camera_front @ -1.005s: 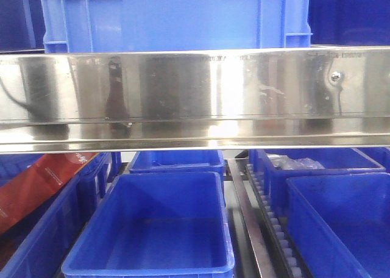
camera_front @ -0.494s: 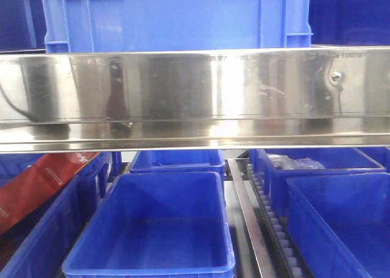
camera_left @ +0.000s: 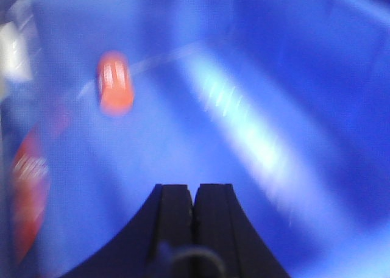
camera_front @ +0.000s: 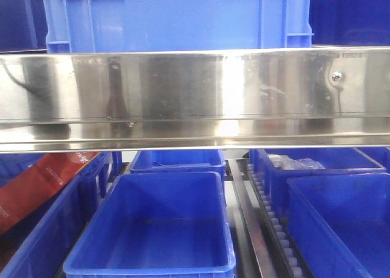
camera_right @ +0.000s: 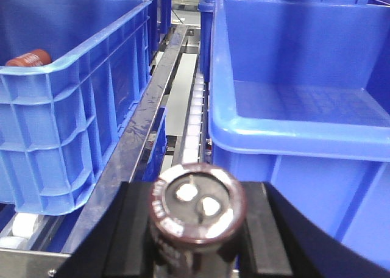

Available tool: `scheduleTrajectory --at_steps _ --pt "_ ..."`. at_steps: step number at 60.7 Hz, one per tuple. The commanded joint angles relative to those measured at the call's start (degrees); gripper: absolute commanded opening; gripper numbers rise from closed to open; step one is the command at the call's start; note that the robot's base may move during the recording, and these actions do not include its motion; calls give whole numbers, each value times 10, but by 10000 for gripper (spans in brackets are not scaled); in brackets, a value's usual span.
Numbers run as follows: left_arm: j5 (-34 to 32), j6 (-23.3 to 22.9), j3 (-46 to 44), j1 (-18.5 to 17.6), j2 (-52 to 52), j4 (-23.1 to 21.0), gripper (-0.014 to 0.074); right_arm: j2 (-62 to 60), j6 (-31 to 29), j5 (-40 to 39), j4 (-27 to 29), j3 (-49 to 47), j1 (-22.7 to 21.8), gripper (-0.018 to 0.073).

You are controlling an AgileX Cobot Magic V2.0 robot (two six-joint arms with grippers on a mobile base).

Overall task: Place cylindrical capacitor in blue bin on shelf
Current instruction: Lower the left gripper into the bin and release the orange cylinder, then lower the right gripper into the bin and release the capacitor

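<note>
Shelf (camera_front: 195,95): front rail polished stainless steel, mirror-bright w/ smudges & faint scratches; roller track (camera_right: 194,113) of small white plastic rollers betw. duller, scuffed metal rails. Blue bin (camera_front: 152,241): moulded plastic, smooth, semi-gloss, ribbed outer walls; red carton (camera_front: 36,186) looks like printed card, slight sheen. Cylindrical capacitor (camera_right: 198,206): shiny silvery metal top, dark glossy sleeve; right gripper (camera_right: 196,226) & left gripper (camera_left: 194,199) matt black, prob. plastic.
</note>
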Motion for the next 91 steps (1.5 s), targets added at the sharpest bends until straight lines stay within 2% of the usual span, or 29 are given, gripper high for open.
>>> scheduleTrajectory --at_steps 1,15,23,30,36,43,55,65,76,91 --pt "-9 0 54 3 -54 5 -111 -1 0 -17 -3 -5 1 -142" --pt "-116 -21 270 3 -236 6 -111 -1 0 -17 -3 -5 1 -142" --pt "-137 -62 356 3 -323 6 -111 8 0 -22 -3 -5 1 -142" --pt "-138 -72 426 3 -402 6 -111 30 0 -28 -3 -21 5 -142" --pt "-138 -111 473 3 -457 16 -111 62 -15 -36 -3 -53 31 -142" --pt "-138 -114 517 3 -522 25 -111 121 -16 -41 -3 -116 76 -142" --pt "-130 -122 553 3 -580 24 -111 281 -22 -38 -3 -279 164 -142" --pt "-114 -122 559 3 -589 24 -111 428 -22 8 0 -446 210 -142" --pt "-109 -122 559 3 -589 24 -111 582 -22 79 16 -615 225 -142" --pt "-109 -122 559 3 -589 22 -111 726 -22 146 18 -726 225 -142"
